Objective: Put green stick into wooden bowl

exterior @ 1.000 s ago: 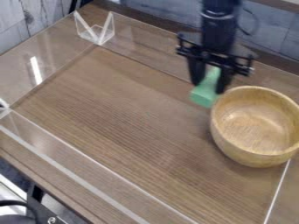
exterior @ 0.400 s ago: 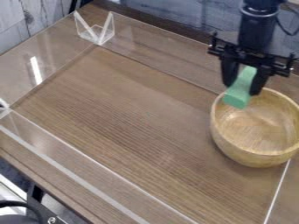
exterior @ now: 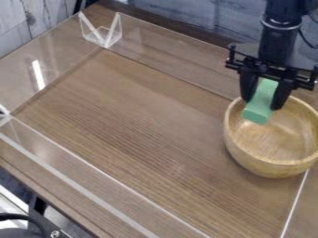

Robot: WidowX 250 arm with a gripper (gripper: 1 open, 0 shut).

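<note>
The green stick hangs almost upright, pinched at its top between the black fingers of my gripper, which is shut on it. Its lower end hovers just over the left inner rim of the wooden bowl, a round light-tan bowl at the right side of the table. The bowl's hollow holds nothing else. My arm rises from the gripper out of the top of the view.
A clear plastic wall fences the wooden tabletop on the left, front and right. A small clear stand sits at the back left corner. A tiled wall runs behind the table.
My gripper has carried the green stick to the right, from left of the bowl to over its left inner rim. The bowl has not moved.
</note>
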